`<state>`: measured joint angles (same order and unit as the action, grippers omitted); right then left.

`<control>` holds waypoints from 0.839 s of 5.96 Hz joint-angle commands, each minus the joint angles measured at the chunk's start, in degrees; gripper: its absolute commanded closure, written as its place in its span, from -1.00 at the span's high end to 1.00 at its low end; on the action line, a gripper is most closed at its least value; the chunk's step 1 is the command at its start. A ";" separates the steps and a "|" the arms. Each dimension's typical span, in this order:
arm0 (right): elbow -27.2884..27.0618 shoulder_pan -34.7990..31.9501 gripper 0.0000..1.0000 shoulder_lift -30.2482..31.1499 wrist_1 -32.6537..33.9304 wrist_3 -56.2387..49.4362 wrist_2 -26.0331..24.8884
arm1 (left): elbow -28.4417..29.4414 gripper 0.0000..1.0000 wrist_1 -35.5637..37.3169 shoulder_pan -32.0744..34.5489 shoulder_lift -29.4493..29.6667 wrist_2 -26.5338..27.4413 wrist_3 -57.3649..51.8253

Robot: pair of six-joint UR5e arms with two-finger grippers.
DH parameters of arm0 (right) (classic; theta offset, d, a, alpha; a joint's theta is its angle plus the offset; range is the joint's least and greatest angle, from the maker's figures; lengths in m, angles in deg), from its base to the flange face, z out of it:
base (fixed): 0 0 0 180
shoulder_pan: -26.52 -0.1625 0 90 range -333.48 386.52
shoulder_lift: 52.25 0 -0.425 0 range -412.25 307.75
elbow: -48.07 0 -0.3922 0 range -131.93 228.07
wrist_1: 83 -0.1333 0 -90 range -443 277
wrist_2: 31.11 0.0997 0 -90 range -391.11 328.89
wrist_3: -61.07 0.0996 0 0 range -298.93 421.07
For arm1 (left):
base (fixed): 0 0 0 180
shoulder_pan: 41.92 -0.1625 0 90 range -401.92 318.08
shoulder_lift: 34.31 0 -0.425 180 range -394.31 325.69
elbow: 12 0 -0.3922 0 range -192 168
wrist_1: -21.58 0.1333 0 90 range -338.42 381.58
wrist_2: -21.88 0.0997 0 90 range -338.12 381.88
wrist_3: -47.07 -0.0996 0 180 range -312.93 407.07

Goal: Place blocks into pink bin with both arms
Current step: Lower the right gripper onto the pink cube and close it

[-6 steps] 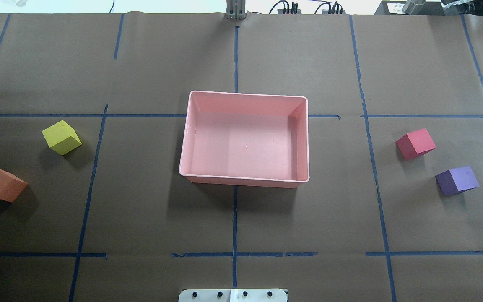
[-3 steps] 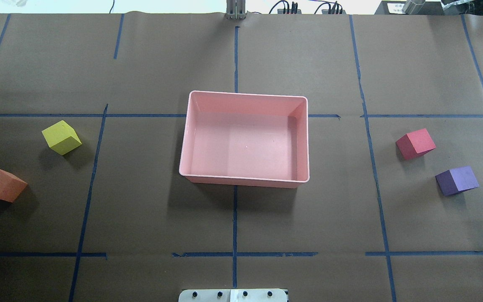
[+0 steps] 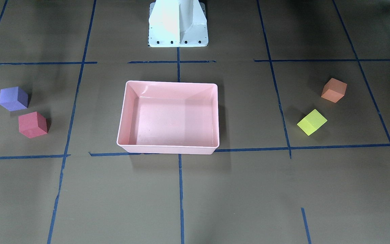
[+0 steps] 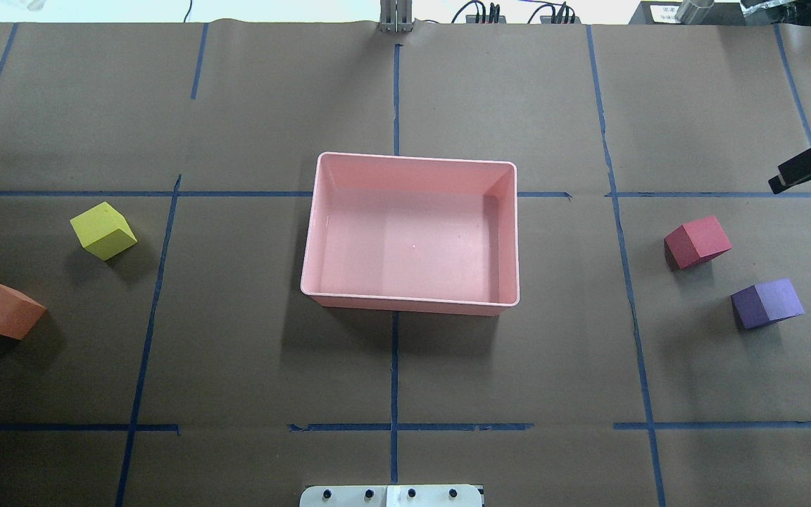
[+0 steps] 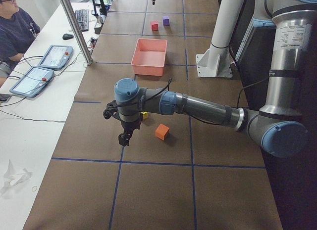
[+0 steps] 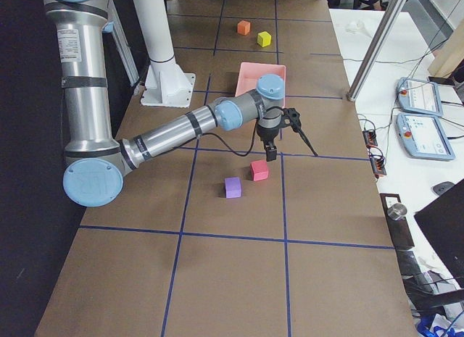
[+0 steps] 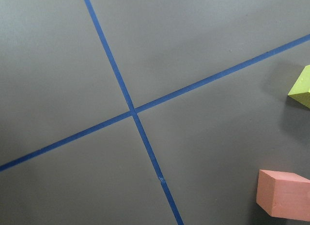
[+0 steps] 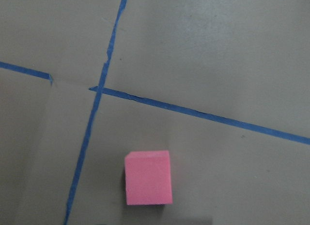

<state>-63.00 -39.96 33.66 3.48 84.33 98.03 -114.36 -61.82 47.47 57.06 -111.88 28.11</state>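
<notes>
The pink bin (image 4: 412,158) sits empty at the table's middle. The yellow block (image 4: 103,231) and orange block (image 4: 4,310) lie to its left. The red block (image 4: 698,241) and purple block (image 4: 767,303) lie to its right. My right gripper (image 4: 808,127) enters at the right edge, beyond the red block, and looks open and empty. The right wrist view shows the red block (image 8: 147,177) below it. My left gripper (image 5: 122,136) hovers near the yellow and orange blocks; I cannot tell whether it is open. The left wrist view shows the orange block (image 7: 283,193).
The white pedestal base (image 3: 178,23) stands at the robot's side of the table. Blue tape lines cross the brown table cover. An operator (image 5: 15,32) sits with control pendants (image 5: 52,57) past the far edge. A metal post (image 6: 377,47) stands there too.
My right gripper has come into the overhead view at the right edge. The blocks and the bin have not moved.
</notes>
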 commanded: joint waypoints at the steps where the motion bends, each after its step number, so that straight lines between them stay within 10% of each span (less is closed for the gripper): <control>1: 6.09 7.92 0.99 -0.83 -11.29 9.42 -5.90 | 0.05 1.00 -0.71 -0.01 -0.06 -0.02 -0.02; 5: 13.41 11.73 0.99 -1.45 -11.69 7.25 -6.44 | -0.04 1.00 -0.71 -0.01 -0.06 -0.02 -0.02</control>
<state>-50.73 -28.74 32.15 -8.17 92.35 91.61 -114.38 -62.53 47.46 57.01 -111.89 28.08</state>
